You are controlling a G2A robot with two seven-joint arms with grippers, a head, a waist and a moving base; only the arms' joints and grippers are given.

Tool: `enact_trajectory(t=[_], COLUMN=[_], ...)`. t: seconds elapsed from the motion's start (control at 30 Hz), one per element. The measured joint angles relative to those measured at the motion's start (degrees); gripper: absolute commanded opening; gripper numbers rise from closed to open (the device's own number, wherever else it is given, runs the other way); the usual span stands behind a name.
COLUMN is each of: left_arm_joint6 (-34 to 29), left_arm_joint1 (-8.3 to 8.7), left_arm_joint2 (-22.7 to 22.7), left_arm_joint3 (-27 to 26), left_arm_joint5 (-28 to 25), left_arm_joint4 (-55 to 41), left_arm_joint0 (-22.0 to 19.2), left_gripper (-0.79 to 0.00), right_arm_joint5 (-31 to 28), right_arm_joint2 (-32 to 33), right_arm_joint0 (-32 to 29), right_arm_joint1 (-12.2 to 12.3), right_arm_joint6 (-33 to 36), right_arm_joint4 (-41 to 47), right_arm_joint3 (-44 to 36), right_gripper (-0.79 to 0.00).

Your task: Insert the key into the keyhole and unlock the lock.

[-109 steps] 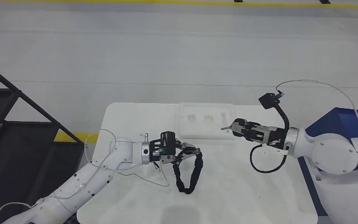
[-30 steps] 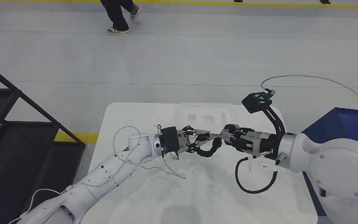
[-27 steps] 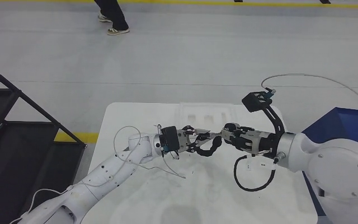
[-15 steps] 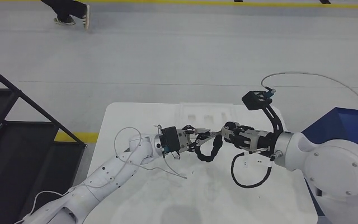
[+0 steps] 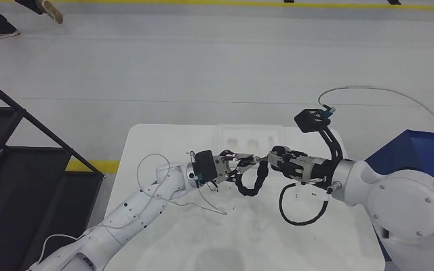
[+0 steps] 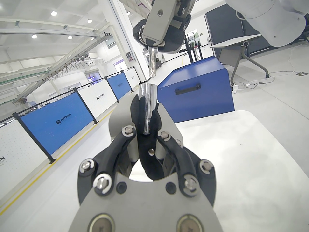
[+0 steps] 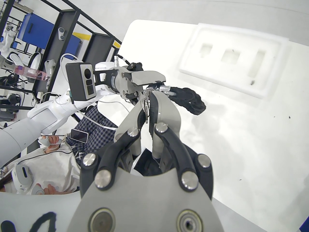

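The left gripper (image 6: 146, 112) clamped a chrome cylinder lock (image 6: 147, 92) with black chain (image 5: 252, 181). The right gripper (image 6: 155, 40) pinched a silver key (image 6: 152, 61) just short of it.

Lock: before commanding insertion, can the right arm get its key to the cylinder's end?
Probably yes: the key in the right pincer aims at the lock, held by the left pincer, with nothing between.

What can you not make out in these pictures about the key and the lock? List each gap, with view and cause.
Keyhole: left wrist view, the lock cylinder's end face turns away.
Key blade: right wrist view, behind the right claw fingers.
Key-to-lock gap: top view, too small.
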Motion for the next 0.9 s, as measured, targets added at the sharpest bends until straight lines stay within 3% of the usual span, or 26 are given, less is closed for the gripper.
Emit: enact_trajectory(t=[0.43,0.9], left_arm_joint6=[-0.3,-0.1], left_arm_joint1=[-0.54,-1.09], left_arm_joint2=[-1.5,-2.8], left_arm_joint3=[-0.7,-1.2], left_arm_joint5=[2.2,1.6], left_arm_joint4=[3.3,4.4], left_arm_joint0=[1.3,2.4], left_gripper=[-0.785,-0.785], right_arm_joint5=[6.2,7.8], right_arm_joint2=[-0.3,-0.7], right_arm_joint0=[0.1,-0.2], right_arm_joint1=[0.2,0.5], right_arm_joint6=[-0.3,-1.8], right_arm_joint4=[0.8,1.9], right_arm_joint3=[-0.1,0.3], right_gripper=[-0.785,-0.785])
